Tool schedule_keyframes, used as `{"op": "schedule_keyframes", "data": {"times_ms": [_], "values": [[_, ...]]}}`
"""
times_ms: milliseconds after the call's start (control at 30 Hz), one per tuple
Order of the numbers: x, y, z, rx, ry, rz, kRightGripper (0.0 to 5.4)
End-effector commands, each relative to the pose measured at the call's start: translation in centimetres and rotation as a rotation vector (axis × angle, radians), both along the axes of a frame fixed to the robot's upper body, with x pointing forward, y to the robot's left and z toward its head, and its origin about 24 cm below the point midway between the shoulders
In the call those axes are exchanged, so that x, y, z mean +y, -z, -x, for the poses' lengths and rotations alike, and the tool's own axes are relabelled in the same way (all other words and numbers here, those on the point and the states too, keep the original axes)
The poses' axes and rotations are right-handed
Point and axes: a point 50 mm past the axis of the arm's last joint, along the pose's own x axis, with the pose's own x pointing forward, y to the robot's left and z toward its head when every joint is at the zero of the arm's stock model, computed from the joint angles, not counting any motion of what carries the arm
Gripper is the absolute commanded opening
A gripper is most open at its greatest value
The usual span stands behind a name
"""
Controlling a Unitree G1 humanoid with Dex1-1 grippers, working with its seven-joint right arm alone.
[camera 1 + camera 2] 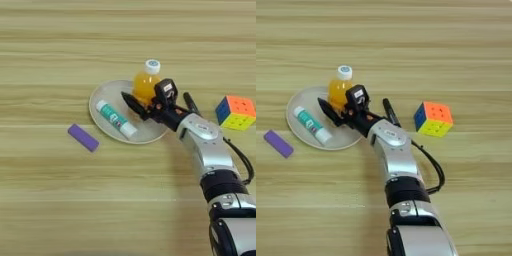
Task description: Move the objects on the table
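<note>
light wood-grain table (60, 210), evenly lit

Silver forearm (393, 150) — black cable — gripper (341, 107), two black fingers.

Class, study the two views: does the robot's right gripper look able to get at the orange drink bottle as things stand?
Probably yes. The right gripper is already at the orange drink bottle on the plate, one finger on each side. The white-and-teal tube lies to the left, out of its way.
</note>
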Motion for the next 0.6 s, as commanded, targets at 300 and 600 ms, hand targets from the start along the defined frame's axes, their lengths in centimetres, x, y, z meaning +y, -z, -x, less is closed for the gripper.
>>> {"op": "schedule_keyframes", "data": {"times_ms": [300, 600], "values": [[-1.4, -8.8, -2.1, -0.341, 0.126, -0.058, 3.43], [-5.1, -11.5, -2.7, -0.427, 0.322, -0.076, 3.43]]}}
